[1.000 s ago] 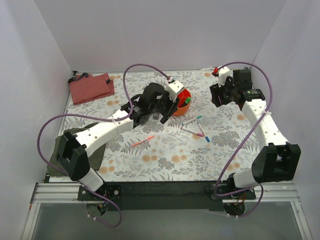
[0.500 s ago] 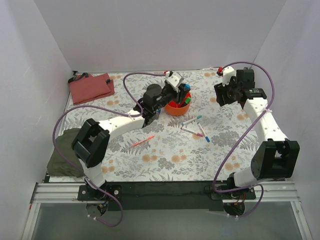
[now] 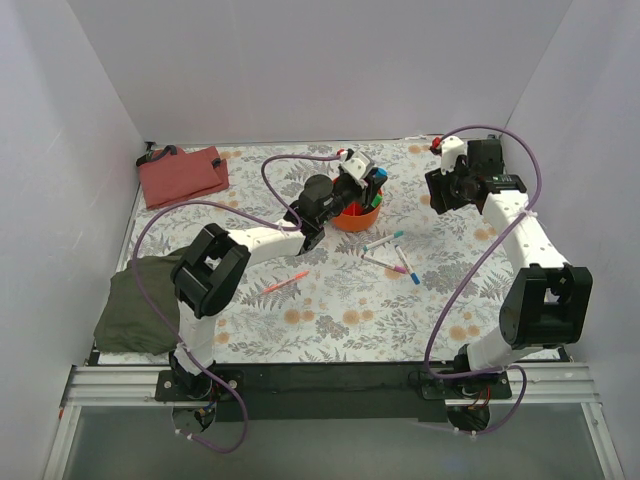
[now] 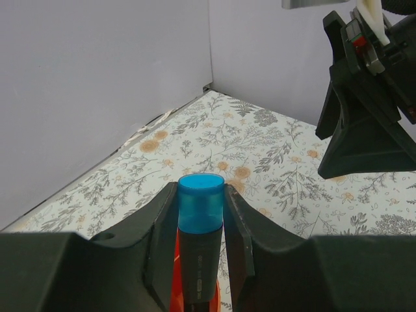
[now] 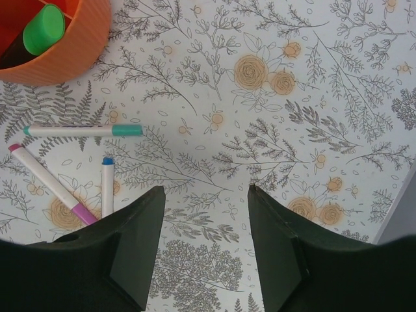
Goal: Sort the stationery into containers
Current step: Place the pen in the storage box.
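From above, the left gripper hangs over the orange cup, its fingers pinched on a blue-capped highlighter. A green-capped highlighter stands in the cup just beside those fingers. The right gripper hovers well off to the cup's side. Three thin white pens lie on the floral table between the two grippers and nearer the bases. An orange-red pen lies apart, beneath the left forearm. A red cloth and an olive cloth lie far from both.

At the left wrist, the two fingers clasp the black body of the blue-capped highlighter upright between them, cap at the tips. A sliver of the orange cup shows just below the grip.

At the right wrist, the right gripper has its fingers spread wide, holding nothing, only table between them. Beyond the left finger lie a teal-capped pen, a pink-tipped pen and a blue-tipped pen. The orange cup with the green-capped highlighter sits farther out that way.
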`<state>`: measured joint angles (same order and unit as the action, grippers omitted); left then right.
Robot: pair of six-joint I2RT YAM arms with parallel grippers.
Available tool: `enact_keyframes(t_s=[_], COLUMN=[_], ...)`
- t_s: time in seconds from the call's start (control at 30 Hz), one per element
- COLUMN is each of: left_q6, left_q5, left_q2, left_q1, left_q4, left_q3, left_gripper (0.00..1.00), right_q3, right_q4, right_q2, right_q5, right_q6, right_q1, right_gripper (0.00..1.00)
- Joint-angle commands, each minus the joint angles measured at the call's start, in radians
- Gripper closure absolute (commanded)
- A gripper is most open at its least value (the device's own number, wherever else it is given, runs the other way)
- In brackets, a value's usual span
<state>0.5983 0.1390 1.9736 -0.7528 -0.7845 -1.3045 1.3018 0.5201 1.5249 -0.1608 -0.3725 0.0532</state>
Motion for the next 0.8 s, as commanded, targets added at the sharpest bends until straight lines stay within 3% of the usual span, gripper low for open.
enact_keyframes(t_s=[0.0,0.63,0.77], left_q6=[-0.020,-0.100,-0.117], left_q5=[-0.009,0.005,0.013], left_q2=[0.001,0.045,0.050], left_q1=[0.000,0.000,0.001], left_q4=[-0.047,-0.082,-0.093], left_q3=[-0.024,0.028,0.045], left_gripper=[1.00,0.99,0.89], right_q3=[0.050,0.059,0.062], right_q4=[-0.031,-0.042,-0.042], right_q2=[0.009,0.055,0.064], right_q5=[-0.017,-0.042,-0.046], right_q6=[-0.011,-0.009,-0.009], right_q1=[-0.006,-0.010,-0.010], right_gripper=[0.37,0.38,0.38])
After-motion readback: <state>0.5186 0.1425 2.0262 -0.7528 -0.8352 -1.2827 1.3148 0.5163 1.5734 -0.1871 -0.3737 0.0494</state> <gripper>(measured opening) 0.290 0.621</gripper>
